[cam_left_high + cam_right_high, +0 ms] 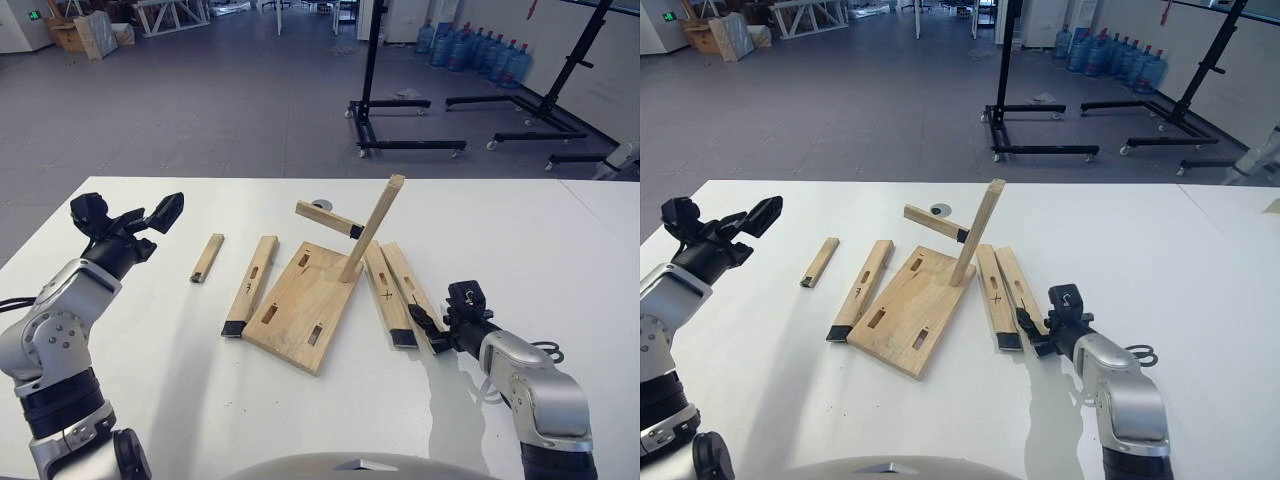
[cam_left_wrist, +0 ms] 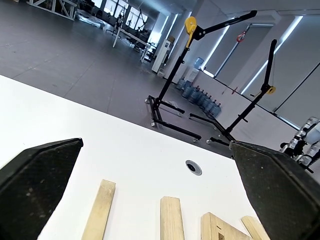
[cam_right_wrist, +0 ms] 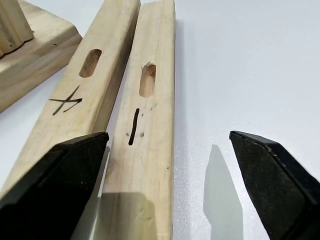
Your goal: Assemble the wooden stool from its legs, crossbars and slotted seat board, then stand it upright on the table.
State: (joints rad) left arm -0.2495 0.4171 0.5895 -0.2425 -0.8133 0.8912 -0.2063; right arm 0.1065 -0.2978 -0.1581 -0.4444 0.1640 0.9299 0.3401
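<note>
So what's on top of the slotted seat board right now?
One leg stands tilted on the seat board, a crossbar jutting from its side. Three other slots show empty; the leg's foot covers whatever holds it.

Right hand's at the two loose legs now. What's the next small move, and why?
Probably ease the right hand forward and close on the line-marked leg: it lies between the open fingers, beside the X-marked leg, not yet gripped.
</note>
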